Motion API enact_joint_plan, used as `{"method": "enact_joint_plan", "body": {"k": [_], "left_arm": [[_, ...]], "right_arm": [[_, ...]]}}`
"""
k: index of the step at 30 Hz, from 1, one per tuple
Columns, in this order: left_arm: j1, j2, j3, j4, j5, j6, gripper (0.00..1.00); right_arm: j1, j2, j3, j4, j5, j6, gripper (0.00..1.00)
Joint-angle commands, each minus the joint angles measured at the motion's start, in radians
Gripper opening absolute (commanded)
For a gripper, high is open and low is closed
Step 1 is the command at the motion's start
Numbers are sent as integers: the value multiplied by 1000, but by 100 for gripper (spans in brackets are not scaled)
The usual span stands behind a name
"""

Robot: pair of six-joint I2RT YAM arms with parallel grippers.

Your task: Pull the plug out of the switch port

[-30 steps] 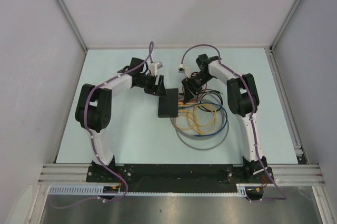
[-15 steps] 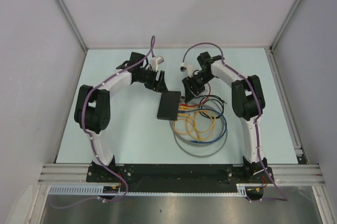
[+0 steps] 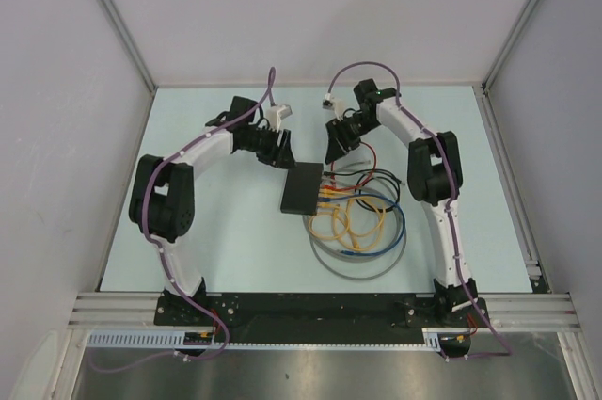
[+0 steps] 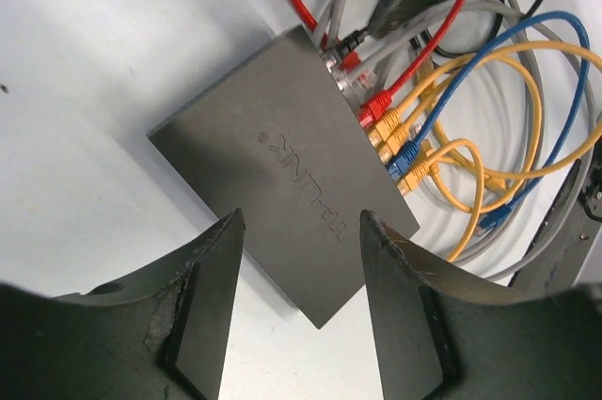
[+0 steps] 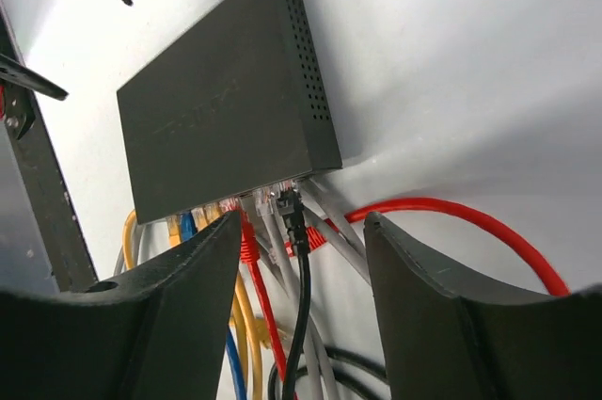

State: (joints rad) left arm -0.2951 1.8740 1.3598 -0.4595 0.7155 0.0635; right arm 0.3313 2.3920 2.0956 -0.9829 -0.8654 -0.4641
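Lying flat at centre of the top view: matte black TP-Link switch [image 3: 303, 188], coloured plugs [image 4: 386, 127] crowding its right edge. Bare table [image 3: 216, 221] to its left. Left gripper [image 4: 301, 221] and right gripper [image 5: 303, 223]: jaws parted, grasping nothing.

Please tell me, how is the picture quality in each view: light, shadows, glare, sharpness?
Top external view: even, soft light, no glare, but the cables look small. Left wrist view: the switch is sharp, its logo legible; the left gripper is dark. Right wrist view: a soft shadow lies beside the switch; the right gripper is dark with little detail.
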Motion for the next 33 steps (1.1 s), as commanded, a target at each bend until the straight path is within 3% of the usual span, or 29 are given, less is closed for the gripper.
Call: {"method": "enact_joint_plan", "body": {"k": [1,12,33], "left_arm": [[-1,-38,-51,-5,47,36,59],[-19,-1,-88,2,-28,55,61],[-33,76,-54,-18,-83,78,61]], "right_arm": [[8,38,34,-53,-66,-36,59],[20,79,37,-54,-84,-33,48],[31,137,52,-60,-145,-1,42]]}}
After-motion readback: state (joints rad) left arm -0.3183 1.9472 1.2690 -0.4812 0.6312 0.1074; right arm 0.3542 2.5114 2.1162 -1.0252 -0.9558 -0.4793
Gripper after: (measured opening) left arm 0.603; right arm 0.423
